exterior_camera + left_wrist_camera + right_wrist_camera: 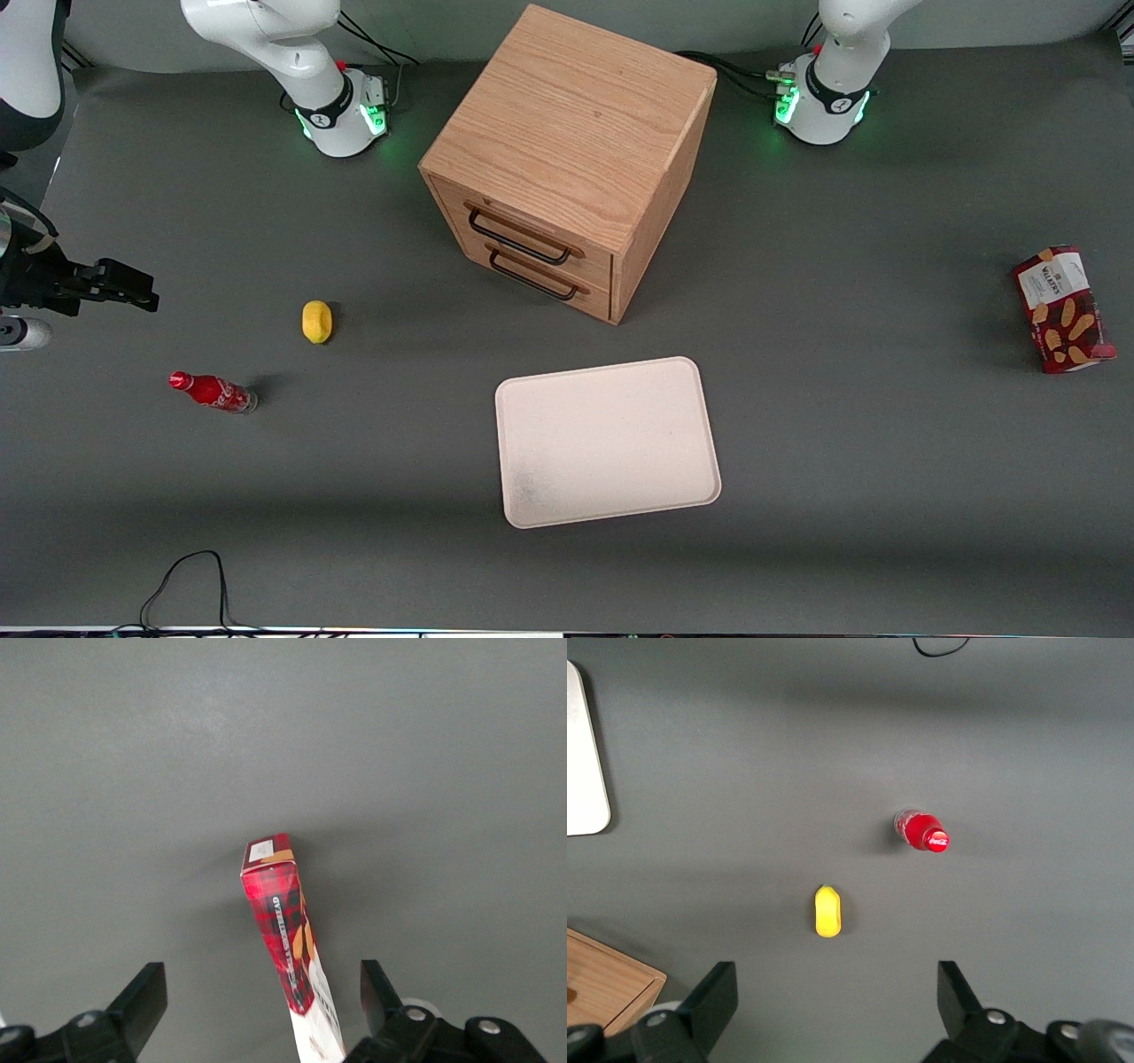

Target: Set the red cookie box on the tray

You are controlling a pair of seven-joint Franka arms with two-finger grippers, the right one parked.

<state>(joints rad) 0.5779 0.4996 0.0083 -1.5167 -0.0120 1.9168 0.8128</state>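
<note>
1. Spread wide apart, the left arm's gripper (261,1014) is seen only in its own wrist view, hanging above the red cookie box (290,943) with nothing pinched between the two dark fingers (142,1001).
2. One red cookie box is counted; in the front view it (1063,309) is found at the right edge of the frame, resting on the grey table (842,443) toward the working arm's end.
3. From the wrist camera the box is seen edge-on, its narrow side up; its end nearest the camera is cut off by the frame edge, so its full length is not shown there.
4. One tray (608,441) is counted, lower centre of the front view, well apart from the box, with nothing on it; only a sliver of it (585,762) is caught in the right wrist view.
5. One wooden cabinet (571,151) is seen at upper centre, farther from the front camera than the tray; two drawers with dark handles (523,239) are counted on its front.
6. One small red soda bottle (213,392) and one yellow object (316,321) are seen at lower left, toward the parked arm's end.
7. What the yellow object is cannot be made out.
8. In the front view the working arm is cut off above its base (822,102), so the gripper is not shown there.
</note>
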